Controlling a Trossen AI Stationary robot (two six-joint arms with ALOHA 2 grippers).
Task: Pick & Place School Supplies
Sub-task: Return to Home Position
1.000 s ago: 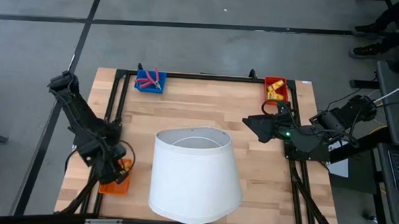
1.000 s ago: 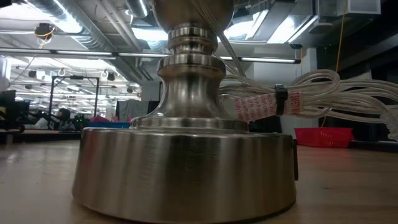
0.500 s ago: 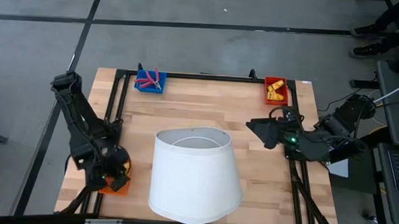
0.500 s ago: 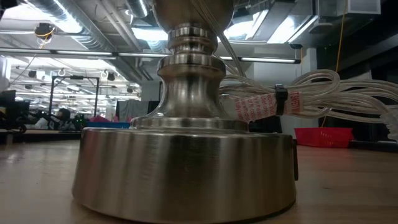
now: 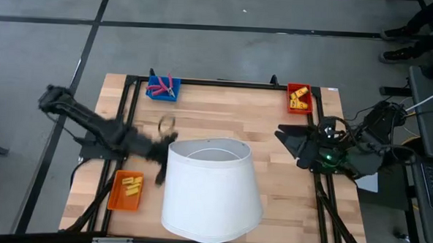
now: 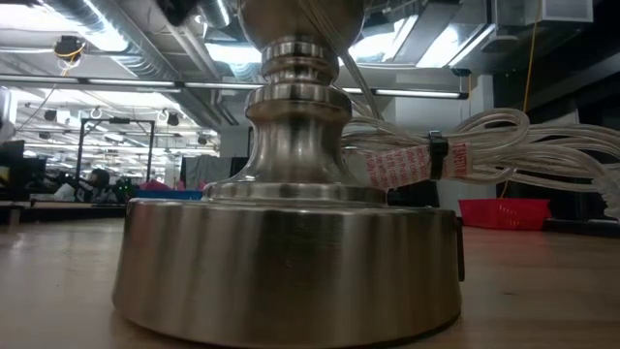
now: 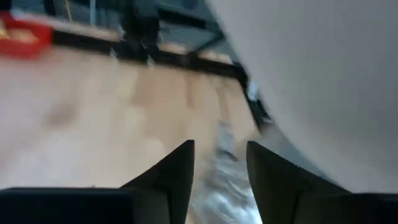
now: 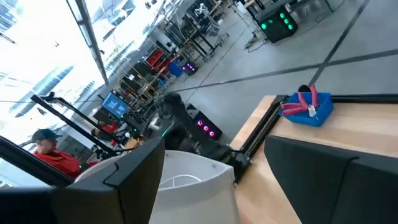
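Note:
Yellow pieces lie in the orange tray at the near left. More yellow pieces sit in the red tray at the far right. A pink-handled scissor-like tool lies in the blue tray at the far left. My left gripper is blurred. It hangs above the table beside the left wall of the white lampshade, and its fingers stand apart with nothing clearly between them. My right gripper hovers open near the table's right edge.
The large lampshade fills the table's near middle. Under it stand a metal lamp base and a bundled clear cord. Bare wood lies between the shade and the far trays. A black frame rims the table.
My left gripper has swung up and away from the orange tray, toward the far edge and the lampshade's left side, turning as it went. The tray and its yellow pieces now show uncovered. My right gripper has drifted a little toward the table's right edge.

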